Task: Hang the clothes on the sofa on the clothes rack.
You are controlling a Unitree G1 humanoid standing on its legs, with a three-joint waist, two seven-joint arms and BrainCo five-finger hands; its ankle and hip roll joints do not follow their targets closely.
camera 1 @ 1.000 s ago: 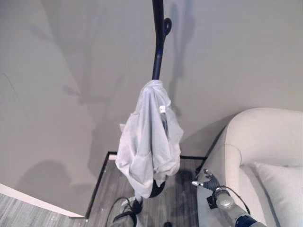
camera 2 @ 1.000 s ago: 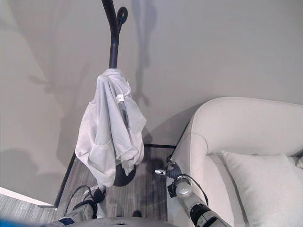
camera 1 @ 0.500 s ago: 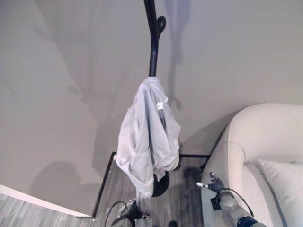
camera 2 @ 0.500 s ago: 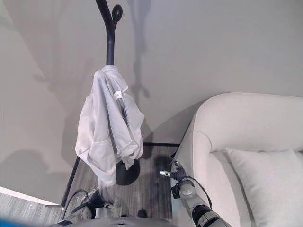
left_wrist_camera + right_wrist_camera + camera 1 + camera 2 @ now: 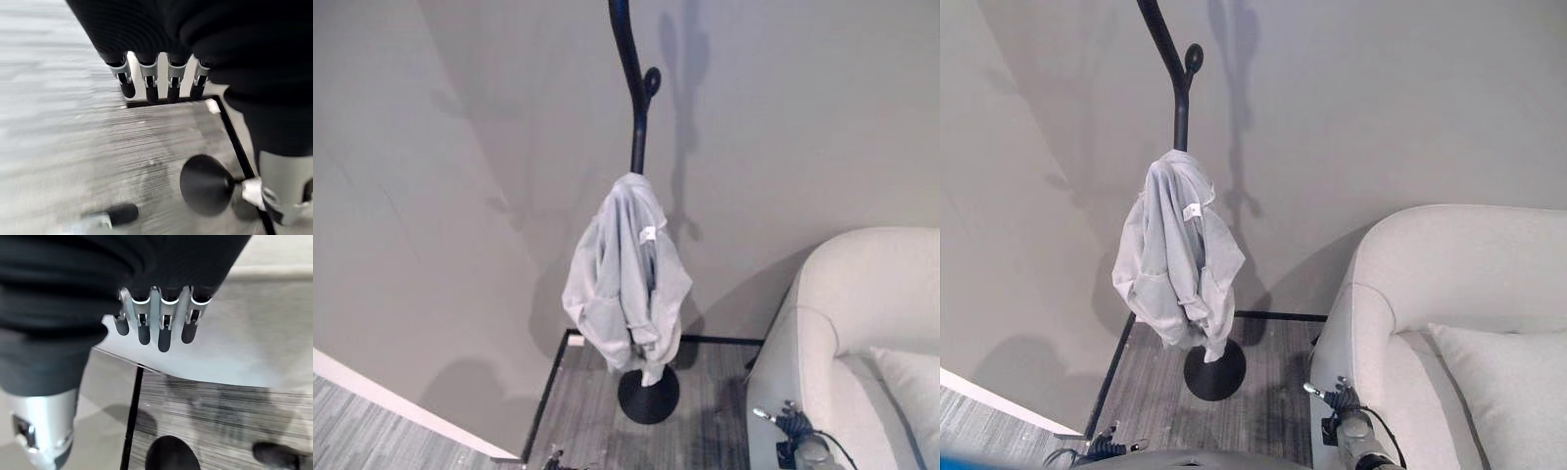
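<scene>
Shirt is hanging bunched on the rack pole, hem just above the round base. Floor is lying open between base and sofa. Left hand and right hand are hanging low, fingers relaxed straight, holding nothing.

rack: clothes rack stands at 12 o'clock, against the wall
garment: garment hangs on the rack, above its base
sofa: sofa at 3 o'clock of the rack; pillow on it
</scene>
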